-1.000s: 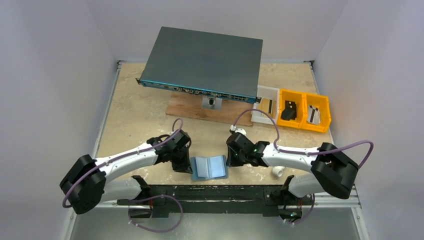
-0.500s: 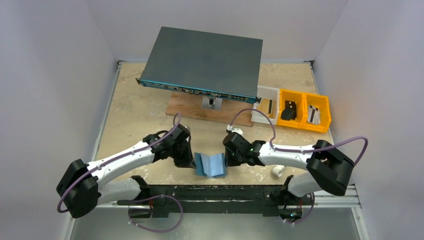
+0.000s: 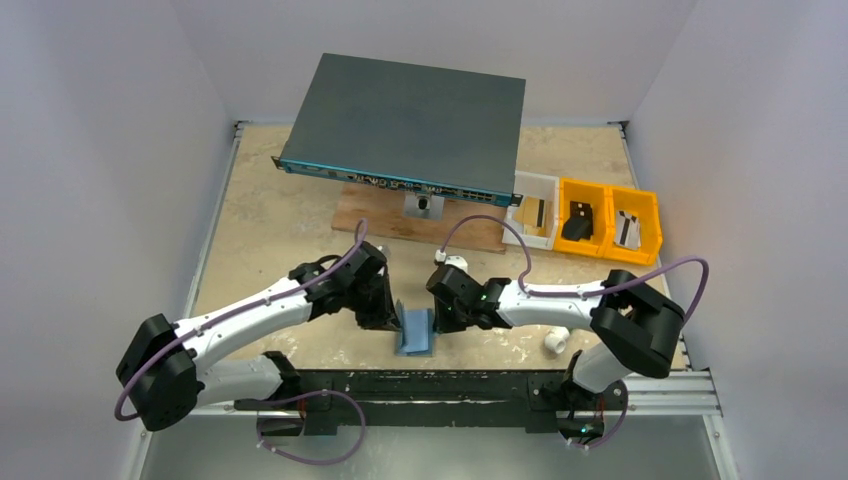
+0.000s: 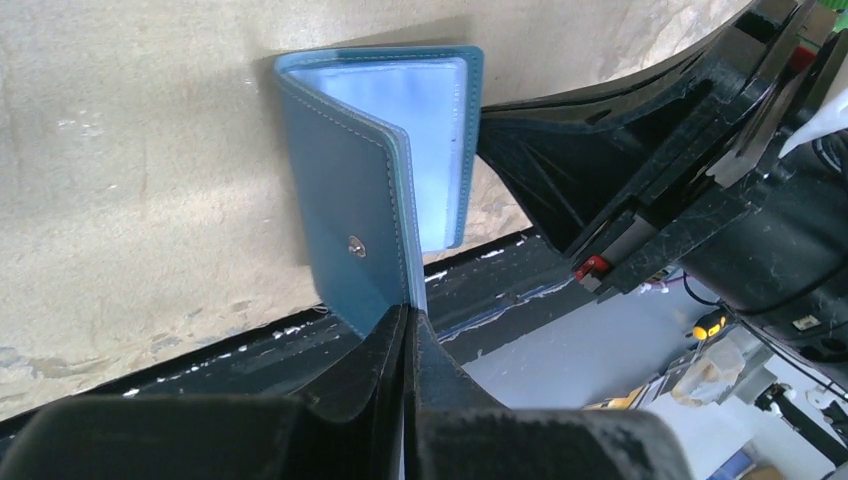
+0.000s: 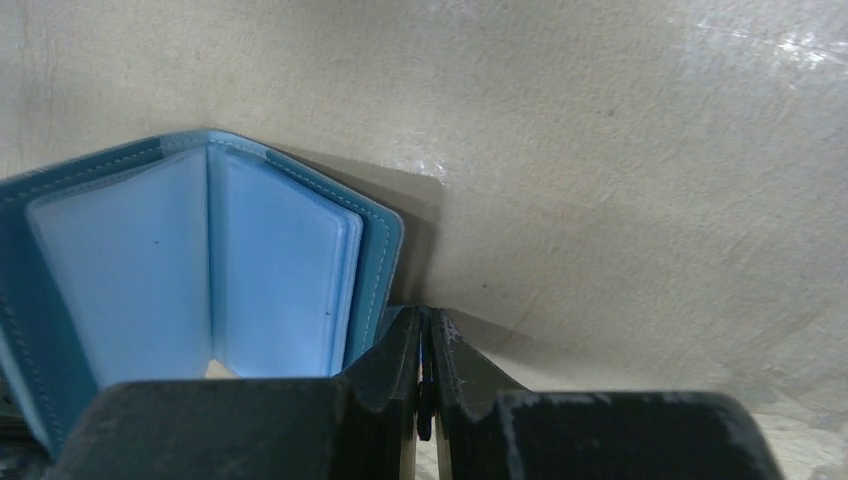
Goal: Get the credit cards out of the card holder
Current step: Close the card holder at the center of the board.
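Top: high above the near edge, looking down over the whole table (image 3: pixel 270 215).
Wrists: close, low, from opposite sides.
Shared: card holder (image 3: pixel 415 332).

Big dark grey box (image 3: pixel 405 125) sits at the far edge of the table (image 3: pixel 265 225), its blue-trimmed front hanging over a wooden board (image 3: pixel 372 215). Toward the right edge, a white bin (image 3: pixel 530 225), a middle yellow bin (image 3: pixel 583 232) and an outer yellow bin (image 3: pixel 633 230) stand side by side in a row. Near the near right corner lies a small white piece (image 3: pixel 555 343).
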Action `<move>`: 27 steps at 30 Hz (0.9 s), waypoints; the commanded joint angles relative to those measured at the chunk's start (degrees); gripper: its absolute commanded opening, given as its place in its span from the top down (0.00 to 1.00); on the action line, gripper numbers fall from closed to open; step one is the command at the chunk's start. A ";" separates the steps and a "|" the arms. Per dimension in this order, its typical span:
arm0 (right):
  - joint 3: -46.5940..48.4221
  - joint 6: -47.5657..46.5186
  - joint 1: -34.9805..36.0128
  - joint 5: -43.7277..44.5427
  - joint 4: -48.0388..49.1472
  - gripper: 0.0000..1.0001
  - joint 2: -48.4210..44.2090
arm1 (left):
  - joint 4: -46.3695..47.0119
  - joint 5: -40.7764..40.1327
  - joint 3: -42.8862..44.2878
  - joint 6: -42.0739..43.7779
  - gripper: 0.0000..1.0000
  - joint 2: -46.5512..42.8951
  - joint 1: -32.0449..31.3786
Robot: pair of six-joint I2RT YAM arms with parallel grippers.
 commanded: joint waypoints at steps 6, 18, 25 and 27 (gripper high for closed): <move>2.81 1.17 1.09 1.43 -1.10 0.95 2.26 | 5.77 1.66 2.92 1.59 0.98 6.88 -1.57; 2.94 1.63 1.27 1.70 -1.45 0.93 0.54 | 11.75 2.73 3.11 1.75 0.75 15.07 -2.13; 3.51 1.70 1.28 1.82 -2.22 0.83 -1.29 | 12.72 2.48 2.81 2.26 0.63 16.01 -2.15; 3.82 1.79 1.22 2.31 -3.06 0.79 -2.08 | 12.60 2.23 2.71 2.29 0.61 15.63 -2.13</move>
